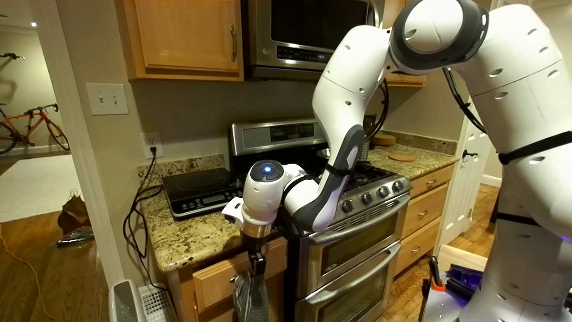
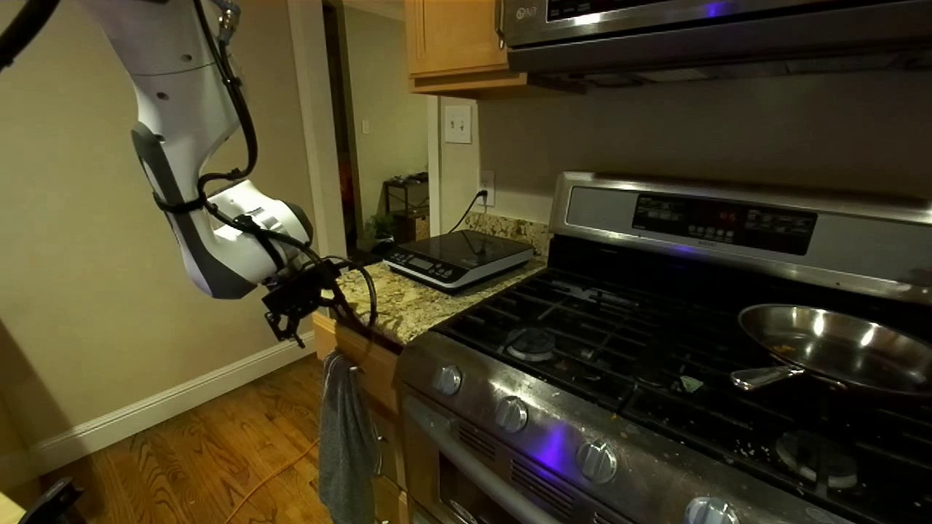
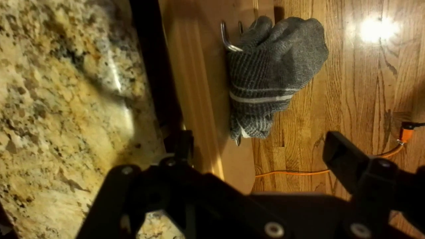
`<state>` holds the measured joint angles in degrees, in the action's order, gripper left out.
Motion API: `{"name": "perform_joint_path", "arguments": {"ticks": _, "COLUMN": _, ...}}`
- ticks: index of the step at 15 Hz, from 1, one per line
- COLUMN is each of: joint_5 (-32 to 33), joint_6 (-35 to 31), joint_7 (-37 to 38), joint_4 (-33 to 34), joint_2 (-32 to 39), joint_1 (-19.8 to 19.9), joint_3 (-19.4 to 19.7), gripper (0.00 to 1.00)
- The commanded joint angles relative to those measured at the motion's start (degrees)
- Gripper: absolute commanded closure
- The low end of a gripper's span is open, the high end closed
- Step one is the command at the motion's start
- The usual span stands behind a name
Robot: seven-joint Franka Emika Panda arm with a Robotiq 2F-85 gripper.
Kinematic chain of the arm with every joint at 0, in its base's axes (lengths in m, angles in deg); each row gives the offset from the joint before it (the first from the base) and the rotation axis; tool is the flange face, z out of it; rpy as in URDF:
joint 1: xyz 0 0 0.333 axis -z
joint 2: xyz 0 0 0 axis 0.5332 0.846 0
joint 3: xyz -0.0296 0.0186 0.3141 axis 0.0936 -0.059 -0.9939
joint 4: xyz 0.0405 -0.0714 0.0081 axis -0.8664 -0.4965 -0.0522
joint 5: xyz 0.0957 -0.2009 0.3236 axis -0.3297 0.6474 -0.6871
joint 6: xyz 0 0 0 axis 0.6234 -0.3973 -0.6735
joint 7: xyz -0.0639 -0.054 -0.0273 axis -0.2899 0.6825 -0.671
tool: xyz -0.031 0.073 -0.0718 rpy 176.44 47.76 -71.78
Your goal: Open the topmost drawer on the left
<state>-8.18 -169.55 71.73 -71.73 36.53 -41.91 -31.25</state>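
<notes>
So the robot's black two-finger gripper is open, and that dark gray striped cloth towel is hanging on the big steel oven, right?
Not on the steel oven: the wrist view shows the dark gray striped towel hanging from the curved silver handle on the light oak drawer. The black gripper is open, as you said.

Pan (image 2: 844,349) on stove (image 2: 553,437), blk cooktop (image 2: 466,255) on ctr (image 1: 201,239); bike (image 1: 36,127) (red one) in bkgd.

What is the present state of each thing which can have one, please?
Drawer: slightly open
Tool: open
Towel: hung over the drawer's handle
Oven doors: both shut
Far drawers: shut
Left upper cabinet: shut
Microwave: display lit
Pan: on the stove
Hot plate: cannot tell whether on
</notes>
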Motion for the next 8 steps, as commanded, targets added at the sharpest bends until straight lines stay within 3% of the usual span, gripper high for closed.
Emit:
{"name": "perform_joint_path", "arguments": {"ticks": 1, "joint_5": 1.0, "joint_6": -1.3, "joint_7": 0.9, "joint_4": 2.0, "joint_2": 2.9, "joint_1": -0.2, "joint_3": 0.7, "gripper": 0.00}}
{"name": "perform_joint_path", "arguments": {"ticks": 8, "joint_5": 11.6, "joint_6": -2.2, "joint_7": 4.5, "joint_4": 6.1, "joint_2": 4.8, "joint_1": -3.5, "joint_3": 4.8, "gripper": 0.00}}
